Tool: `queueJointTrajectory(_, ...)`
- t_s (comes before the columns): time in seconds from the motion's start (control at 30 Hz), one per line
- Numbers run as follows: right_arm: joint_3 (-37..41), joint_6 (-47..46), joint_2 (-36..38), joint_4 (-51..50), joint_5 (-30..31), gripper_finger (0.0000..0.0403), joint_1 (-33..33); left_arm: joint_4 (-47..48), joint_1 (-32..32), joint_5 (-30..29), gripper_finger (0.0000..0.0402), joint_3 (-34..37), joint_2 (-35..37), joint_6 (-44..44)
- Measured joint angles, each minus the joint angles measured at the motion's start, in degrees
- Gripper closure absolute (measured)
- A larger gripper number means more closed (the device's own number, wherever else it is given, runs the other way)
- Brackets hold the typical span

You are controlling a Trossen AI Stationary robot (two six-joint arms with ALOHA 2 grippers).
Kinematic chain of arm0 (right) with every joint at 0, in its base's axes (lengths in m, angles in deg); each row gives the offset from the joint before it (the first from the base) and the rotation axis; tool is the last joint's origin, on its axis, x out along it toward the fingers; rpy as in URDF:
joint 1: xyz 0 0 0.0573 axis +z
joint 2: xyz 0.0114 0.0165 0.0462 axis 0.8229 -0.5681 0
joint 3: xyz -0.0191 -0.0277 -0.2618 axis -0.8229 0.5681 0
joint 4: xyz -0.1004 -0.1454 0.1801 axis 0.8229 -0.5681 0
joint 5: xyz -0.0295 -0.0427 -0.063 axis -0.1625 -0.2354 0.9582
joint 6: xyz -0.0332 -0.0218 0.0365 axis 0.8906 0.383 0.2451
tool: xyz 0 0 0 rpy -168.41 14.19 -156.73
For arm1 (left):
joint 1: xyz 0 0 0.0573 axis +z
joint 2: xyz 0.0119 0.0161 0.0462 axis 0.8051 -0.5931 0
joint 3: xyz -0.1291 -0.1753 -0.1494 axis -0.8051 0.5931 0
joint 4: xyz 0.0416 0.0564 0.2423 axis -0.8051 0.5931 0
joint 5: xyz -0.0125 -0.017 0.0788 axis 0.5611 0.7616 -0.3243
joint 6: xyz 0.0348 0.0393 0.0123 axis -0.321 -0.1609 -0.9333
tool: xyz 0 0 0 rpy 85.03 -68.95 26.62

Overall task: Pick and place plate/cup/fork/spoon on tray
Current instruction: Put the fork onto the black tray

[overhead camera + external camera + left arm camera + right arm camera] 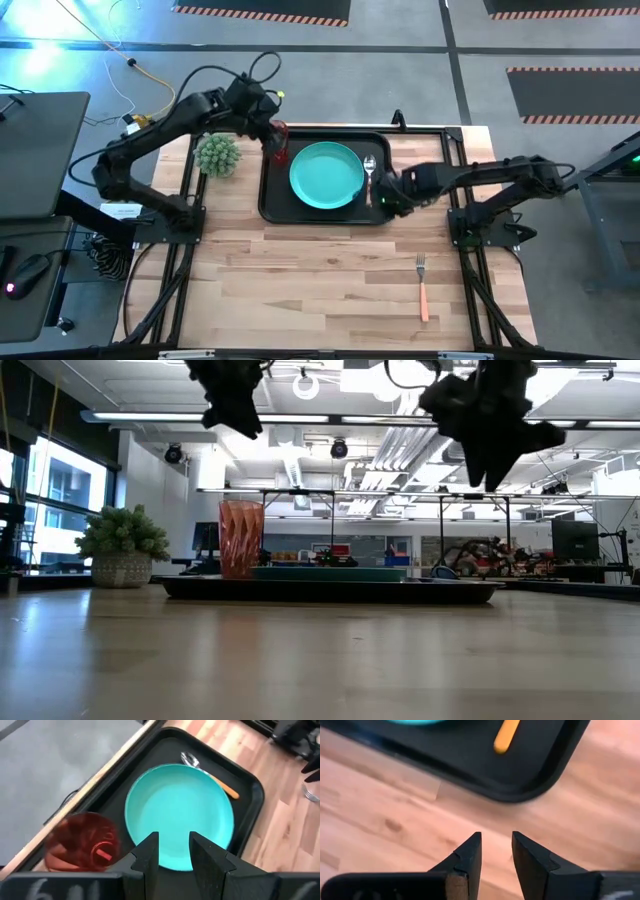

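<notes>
The fork (422, 287) lies alone on the tabletop (320, 290), near side, right of the tray (272, 205). It looks light, stiff and flat, so its orange handle seems best to grip. The right tool (496, 851) hovers empty, narrowly open, beside the tray's corner; much free room around.

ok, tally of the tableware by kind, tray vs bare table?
Plate: 1, teal plate on the black tray
Cup: 1, red-brown cup on the tray
Spoon: 1, spoon on the tray beside the plate
Fork: 1, fork on the bare wooden table
Total: 4, with 3 on the tray and 1 off it
</notes>
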Motion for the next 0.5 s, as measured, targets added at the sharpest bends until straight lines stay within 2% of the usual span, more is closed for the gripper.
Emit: queueJointTrajectory(0.5,0.00,-30.84,0.00,0.02,-2.84,0.0303,22.42,0.07,-7.36,-0.02,0.0302,2.47,5.15,0.00)
